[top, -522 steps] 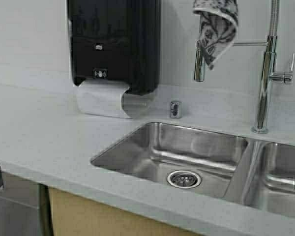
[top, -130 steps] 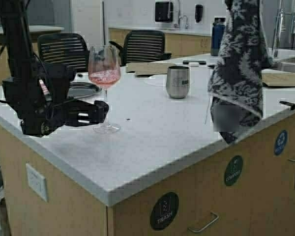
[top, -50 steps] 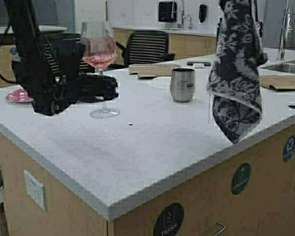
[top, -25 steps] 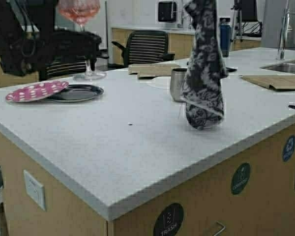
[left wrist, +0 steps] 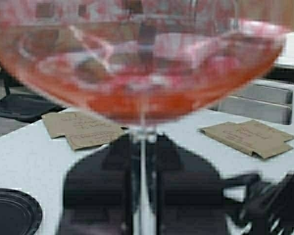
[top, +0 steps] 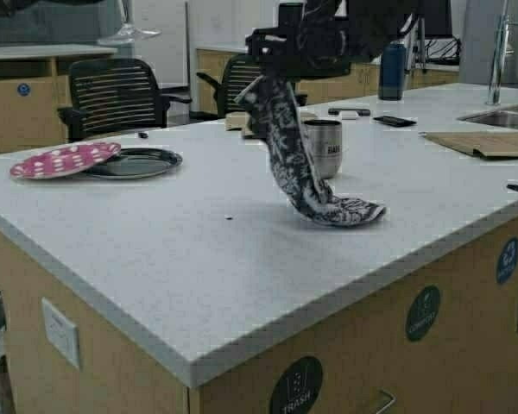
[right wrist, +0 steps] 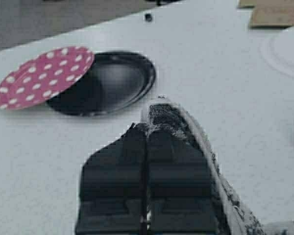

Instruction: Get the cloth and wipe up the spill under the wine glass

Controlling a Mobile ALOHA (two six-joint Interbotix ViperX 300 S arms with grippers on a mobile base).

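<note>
While the right pincer [top: 261, 79] hangs above the middle of the white worktop [top: 181, 250], its fingers [right wrist: 130, 166] are pressed together on the top edge of the cloth [top: 302, 168]. That dark, pale-patterned towel slants down from the grip, and its lower end lies folded on the worktop just in front of the steel tumbler [top: 323, 147]. High at the far left, the wine glass [top: 128, 33] shows only its foot and stem in the high view; the left pincer [left wrist: 141, 188] is clamped on the stem [left wrist: 141, 181] below the pink-tinted bowl. A pink dotted plate [top: 62, 159] overlaps a black plate [top: 138, 161] near the worktop's left side. Brown cardboard sheets [top: 482, 142] lie toward the sink [top: 509, 116].
</note>
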